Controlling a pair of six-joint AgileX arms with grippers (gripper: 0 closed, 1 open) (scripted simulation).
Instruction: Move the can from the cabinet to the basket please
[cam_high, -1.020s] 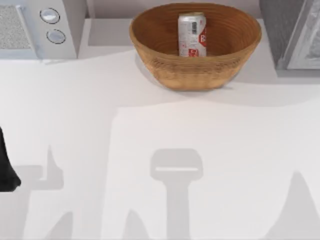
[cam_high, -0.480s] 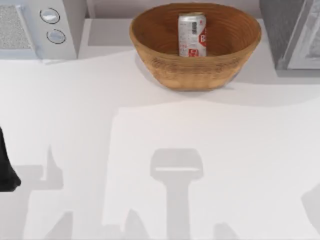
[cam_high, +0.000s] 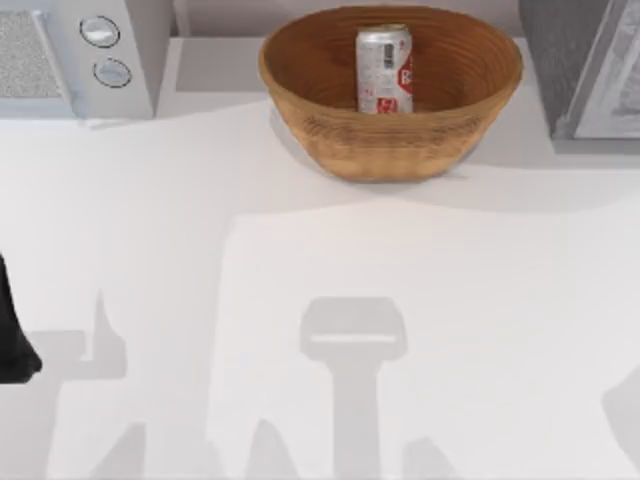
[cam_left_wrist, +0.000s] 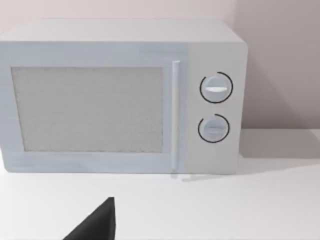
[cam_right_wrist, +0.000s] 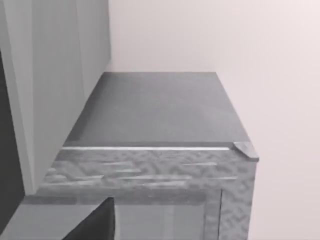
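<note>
The can (cam_high: 384, 69) stands upright inside the brown woven basket (cam_high: 400, 140) at the back middle of the table. The dark grey cabinet (cam_high: 560, 60) stands at the back right, just right of the basket, its paler door panel (cam_high: 620, 80) angled outward. The right wrist view looks down on the cabinet's top (cam_right_wrist: 160, 110) from close by, with a dark part of my right gripper (cam_right_wrist: 95, 225) at the picture's edge. My left arm (cam_high: 12, 330) is parked at the table's left edge, and a dark part of my left gripper (cam_left_wrist: 95, 225) is in the left wrist view.
A light-grey appliance with two round knobs (cam_high: 90, 50) stands at the back left and faces the left wrist camera (cam_left_wrist: 120, 100). A pale wall runs behind everything. Arm shadows lie across the white table's front half (cam_high: 350, 340).
The shadow at the table's front right has shrunk and drawn off to the right edge. The can, the basket and the left arm have stayed put.
</note>
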